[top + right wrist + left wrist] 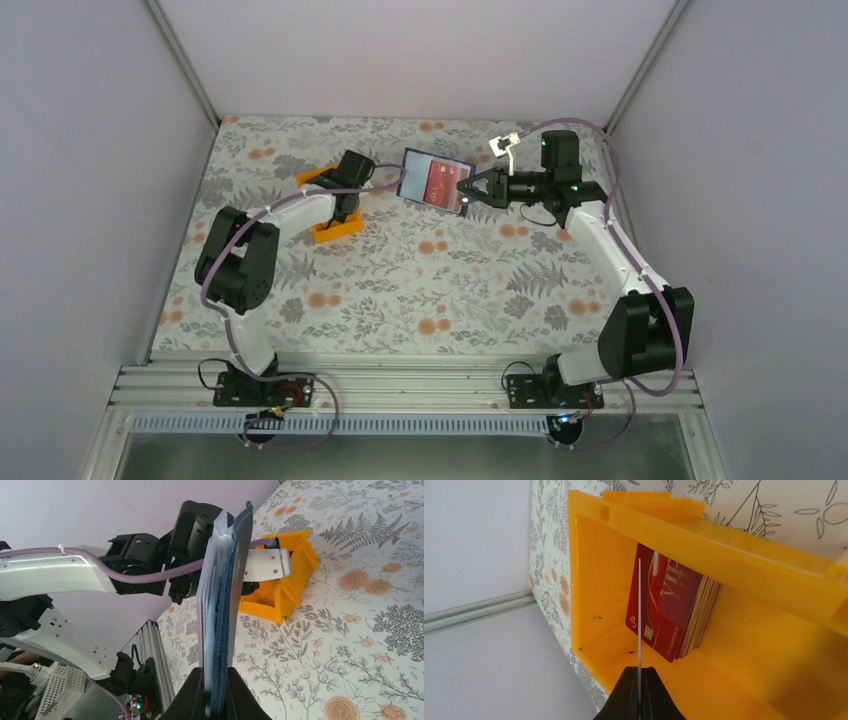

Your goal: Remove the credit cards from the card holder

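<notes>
My right gripper (468, 189) (216, 692) is shut on the blue card holder (433, 180) (223, 605) and holds it open above the table at the back. Red credit cards (432, 180) show in its pockets. My left gripper (345, 203) (639, 680) is over the orange tray (336, 228) (744, 680), shut on one credit card (639, 615) that I see edge-on. A stack of red credit cards (674, 610) lies flat inside the tray.
The table has a floral cloth (430, 290). Grey walls close in the back and both sides. A metal rail (400, 385) runs along the near edge by the arm bases.
</notes>
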